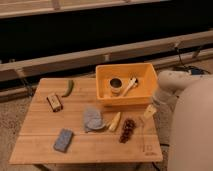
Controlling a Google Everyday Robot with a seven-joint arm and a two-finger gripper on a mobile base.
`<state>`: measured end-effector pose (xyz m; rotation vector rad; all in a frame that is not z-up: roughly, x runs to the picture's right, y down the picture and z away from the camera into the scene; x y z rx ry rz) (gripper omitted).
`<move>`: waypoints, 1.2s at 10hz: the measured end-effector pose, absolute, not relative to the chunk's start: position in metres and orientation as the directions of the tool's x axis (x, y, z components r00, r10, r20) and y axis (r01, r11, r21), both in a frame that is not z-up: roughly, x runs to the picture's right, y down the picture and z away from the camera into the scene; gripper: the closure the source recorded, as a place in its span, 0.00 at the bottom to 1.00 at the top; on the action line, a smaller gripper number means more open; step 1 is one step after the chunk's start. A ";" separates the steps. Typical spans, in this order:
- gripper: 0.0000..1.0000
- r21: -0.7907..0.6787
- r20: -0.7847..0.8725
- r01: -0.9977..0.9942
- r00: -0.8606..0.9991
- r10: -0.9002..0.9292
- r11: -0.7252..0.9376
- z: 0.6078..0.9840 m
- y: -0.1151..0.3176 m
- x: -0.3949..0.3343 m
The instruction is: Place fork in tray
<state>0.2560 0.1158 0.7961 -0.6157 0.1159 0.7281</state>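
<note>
The tray [104, 86] is a yellow-orange bin at the back right of the wooden table [40, 135], holding a dark round can [115, 84] and a cream spoon-like utensil [129, 86]. The fork [142, 129] shows as a faint thin dark line on the table in front of the tray's right corner, beside a dark grape-like cluster [128, 130]. My gripper [150, 111] hangs at the end of the white arm [172, 80] coming in from the right. It is just past the tray's front right corner, above the fork's far end, open with nothing in it.
A pale yellow tapered piece [115, 121] and a grey-blue cloth [92, 119] lie in front of the tray. Further left are a blue sponge [63, 140], a brown bar [54, 102] and a green pepper [68, 88]. The robot's white body [192, 130] fills the right side.
</note>
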 end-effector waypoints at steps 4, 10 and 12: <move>0.20 -0.534 -0.320 -0.665 0.730 0.604 0.522 0.802 0.132 0.243; 0.20 -0.536 -0.319 -0.664 0.731 0.604 0.521 0.802 0.133 0.242; 0.20 -0.537 -0.322 -0.665 0.730 0.603 0.518 0.802 0.134 0.243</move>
